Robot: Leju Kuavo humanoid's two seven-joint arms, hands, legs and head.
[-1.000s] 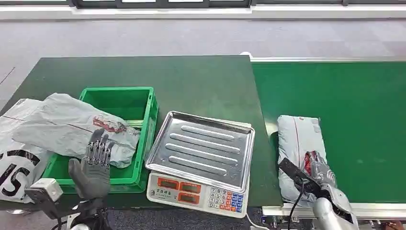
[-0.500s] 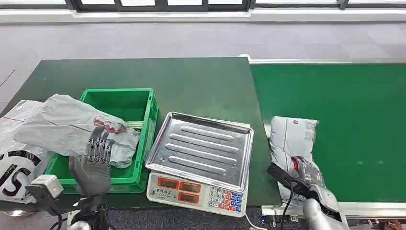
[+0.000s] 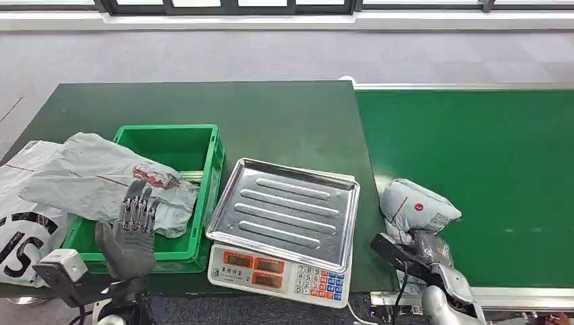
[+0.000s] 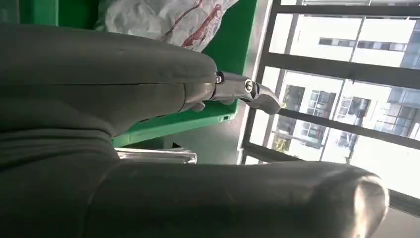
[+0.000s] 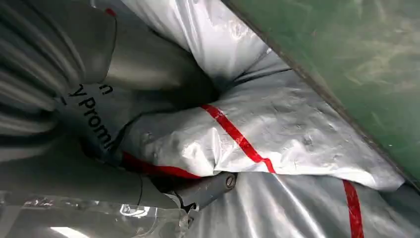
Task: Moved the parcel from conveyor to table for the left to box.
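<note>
Gripped in the right hand (image 3: 433, 254) is the grey parcel (image 3: 414, 210), which is bunched up at the near left corner of the green conveyor (image 3: 487, 156), beside the edge of the dark green tabletop (image 3: 271, 115). In the right wrist view the fingers (image 5: 203, 191) are seen closed into the crumpled plastic of the parcel (image 5: 277, 129), which is marked with red stripes. The left hand (image 3: 132, 233) is held upright over the near side of the green box (image 3: 203, 145), with the fingers spread and nothing held. A second grey bag (image 3: 101, 176) is draped across the left rim of the box, partly inside it and partly over a white bag (image 3: 20, 223) with black lettering that lies at the left edge of the tabletop. Between the box and the conveyor, a scale (image 3: 277, 267) with a steel tray (image 3: 284, 210) is set on the tabletop, with its keypad and display facing the near edge.
</note>
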